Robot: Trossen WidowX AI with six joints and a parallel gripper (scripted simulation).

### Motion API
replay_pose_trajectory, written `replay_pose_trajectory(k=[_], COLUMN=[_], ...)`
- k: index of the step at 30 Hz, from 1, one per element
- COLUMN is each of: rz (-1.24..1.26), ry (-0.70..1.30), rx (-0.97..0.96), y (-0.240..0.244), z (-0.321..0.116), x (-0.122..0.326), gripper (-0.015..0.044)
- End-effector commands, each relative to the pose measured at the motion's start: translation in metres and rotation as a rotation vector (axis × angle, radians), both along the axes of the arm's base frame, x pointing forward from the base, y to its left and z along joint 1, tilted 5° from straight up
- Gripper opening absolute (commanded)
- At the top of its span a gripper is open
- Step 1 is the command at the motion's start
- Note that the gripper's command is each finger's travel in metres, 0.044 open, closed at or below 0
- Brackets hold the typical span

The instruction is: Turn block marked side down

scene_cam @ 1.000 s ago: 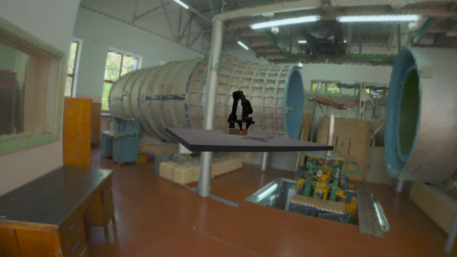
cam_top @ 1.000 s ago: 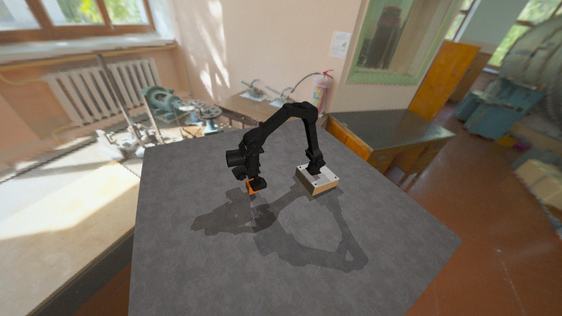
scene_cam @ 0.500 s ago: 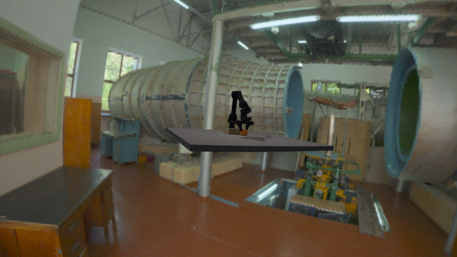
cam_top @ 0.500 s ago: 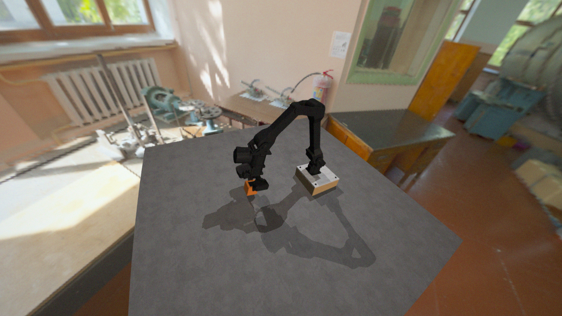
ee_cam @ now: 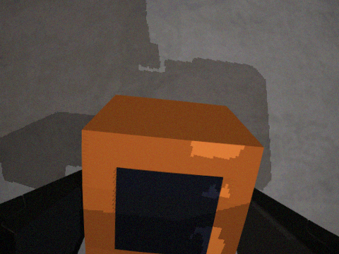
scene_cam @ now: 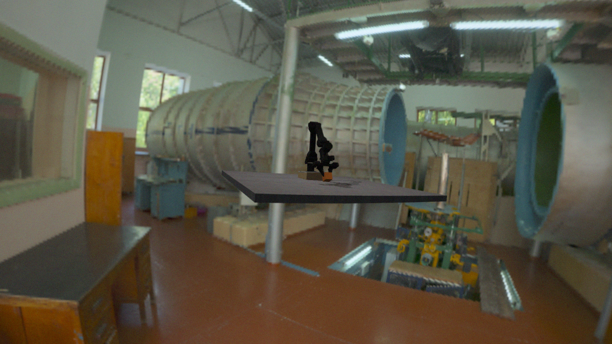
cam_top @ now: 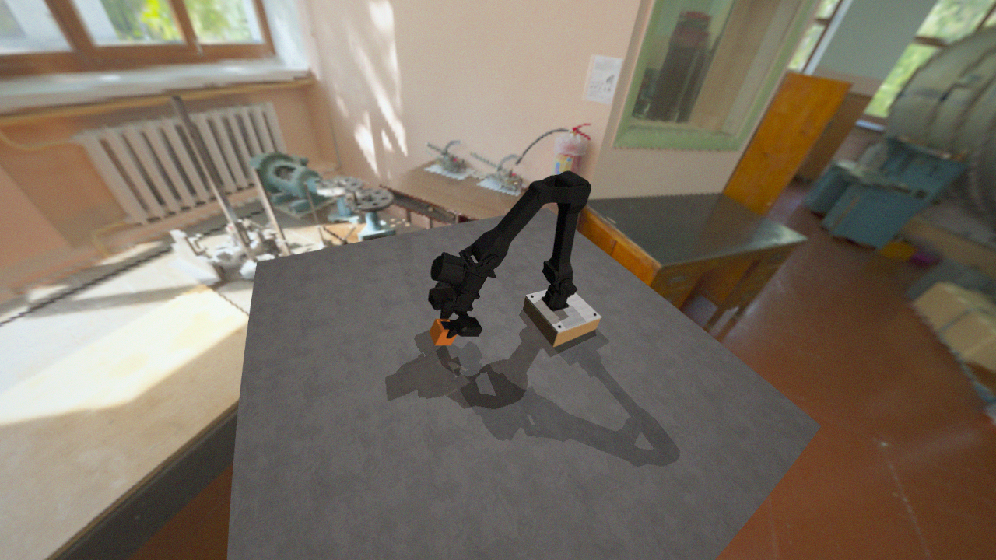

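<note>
The orange block (cam_top: 439,333) (scene_cam: 327,176) (ee_cam: 155,153) is between my two black fingers, a little above the grey table (cam_top: 334,453) (scene_cam: 278,186). My gripper (cam_top: 447,330) (ee_cam: 165,186) is shut on it and tilted. The marked side, a dark square (ee_cam: 166,212) on an orange face, faces the wrist camera, with a finger on either side of the block. A plain, darker orange side shows beyond its upper edge. The lower part of the marked face is cut off by the frame. The mark cannot be made out in the top and exterior views.
The arm's base box (cam_top: 576,318) (scene_cam: 310,176), with a light top plate, stands on the table to the right of the block in the top view. The arm's shadow lies across the table. The table's left edge is some way left of the block in that view.
</note>
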State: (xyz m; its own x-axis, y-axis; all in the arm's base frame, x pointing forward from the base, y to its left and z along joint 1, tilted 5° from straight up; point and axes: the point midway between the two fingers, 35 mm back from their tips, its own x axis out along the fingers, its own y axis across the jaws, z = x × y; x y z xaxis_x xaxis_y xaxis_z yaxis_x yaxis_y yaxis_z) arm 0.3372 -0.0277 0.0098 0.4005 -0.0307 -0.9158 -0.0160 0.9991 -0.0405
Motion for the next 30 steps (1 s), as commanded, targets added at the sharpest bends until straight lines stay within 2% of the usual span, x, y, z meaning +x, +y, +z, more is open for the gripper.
replay_pose_trajectory(k=[1, 7, 30], rz=[0.009, 0.009, 0.018], ry=[-0.061, -0.086, -0.417], rx=[0.002, 0.003, 0.014], y=[0.001, 0.000, -0.002], z=[0.002, -0.002, -0.035], x=[-0.001, 0.001, 0.007], gripper=[0.0000, 0.0000, 0.0000])
